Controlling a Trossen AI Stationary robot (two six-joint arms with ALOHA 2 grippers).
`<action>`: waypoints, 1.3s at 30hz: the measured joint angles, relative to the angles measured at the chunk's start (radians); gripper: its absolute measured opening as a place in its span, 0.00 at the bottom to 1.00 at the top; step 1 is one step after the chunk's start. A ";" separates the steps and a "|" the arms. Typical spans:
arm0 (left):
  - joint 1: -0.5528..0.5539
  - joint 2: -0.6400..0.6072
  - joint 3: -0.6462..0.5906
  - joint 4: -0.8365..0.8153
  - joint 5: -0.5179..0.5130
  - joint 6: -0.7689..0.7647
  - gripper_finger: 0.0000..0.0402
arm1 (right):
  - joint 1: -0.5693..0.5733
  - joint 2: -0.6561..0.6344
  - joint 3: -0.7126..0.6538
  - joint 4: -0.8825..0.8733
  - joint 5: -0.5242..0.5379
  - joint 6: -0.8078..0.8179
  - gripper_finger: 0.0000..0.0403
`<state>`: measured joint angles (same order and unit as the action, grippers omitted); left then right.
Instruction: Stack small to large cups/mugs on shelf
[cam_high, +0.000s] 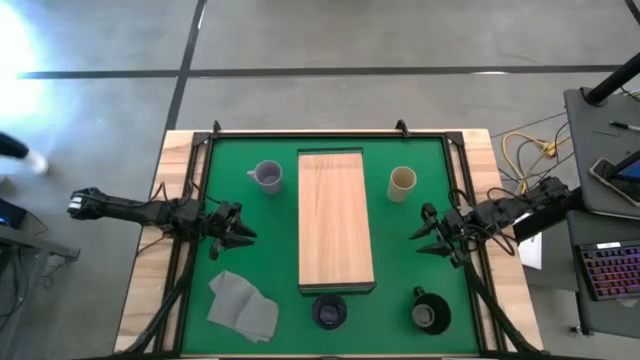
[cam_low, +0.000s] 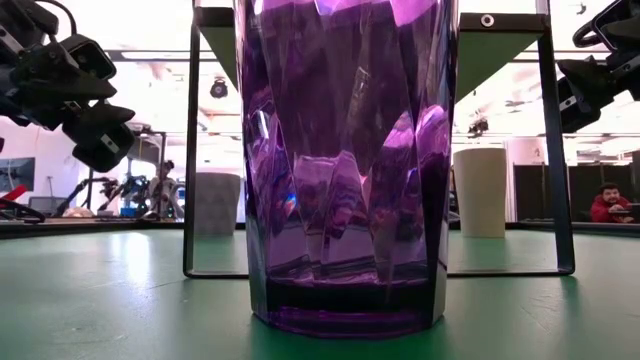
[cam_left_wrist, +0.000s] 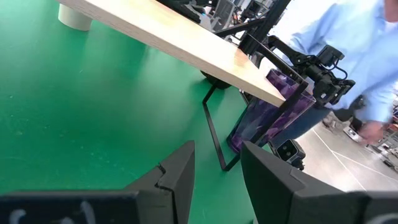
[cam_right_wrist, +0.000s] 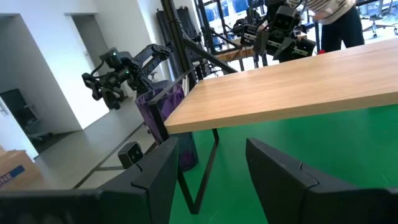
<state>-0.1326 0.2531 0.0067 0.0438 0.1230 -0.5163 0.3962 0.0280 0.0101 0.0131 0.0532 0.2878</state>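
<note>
The light-wood shelf (cam_high: 336, 220) stands on thin dark legs at the middle of the green mat. The lavender mug (cam_high: 267, 177) stands on the mat to its far left and the cream-yellow cup (cam_high: 402, 183) to its far right. The purple ribbed tumbler (cam_high: 329, 312) stands upright on the mat at the shelf's near end and fills the low view (cam_low: 345, 160). The black mug (cam_high: 430, 310) stands at the near right. My left gripper (cam_high: 245, 232) hovers open and empty left of the shelf. My right gripper (cam_high: 422, 235) hovers open and empty right of it.
A crumpled grey cloth (cam_high: 243, 305) lies at the near left of the mat. A dark frame (cam_high: 330, 132) runs round the mat's edges. Bare mat lies between each gripper and the shelf. A person in a light blue shirt (cam_left_wrist: 348, 37) stands beyond the table.
</note>
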 joint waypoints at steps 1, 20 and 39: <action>0.000 0.000 0.000 0.000 0.000 0.000 0.29 | 0.000 0.000 0.000 0.000 0.000 0.000 0.45; 0.000 0.000 0.000 0.000 0.000 0.000 0.29 | 0.000 0.000 0.000 0.000 0.000 0.000 0.45; 0.000 0.000 0.000 0.011 -0.010 -0.001 0.29 | 0.000 0.000 0.000 0.205 0.228 -0.034 0.45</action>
<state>-0.1326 0.2531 0.0067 0.0544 0.1128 -0.5176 0.3962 0.0279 0.0101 0.2176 0.2813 0.2541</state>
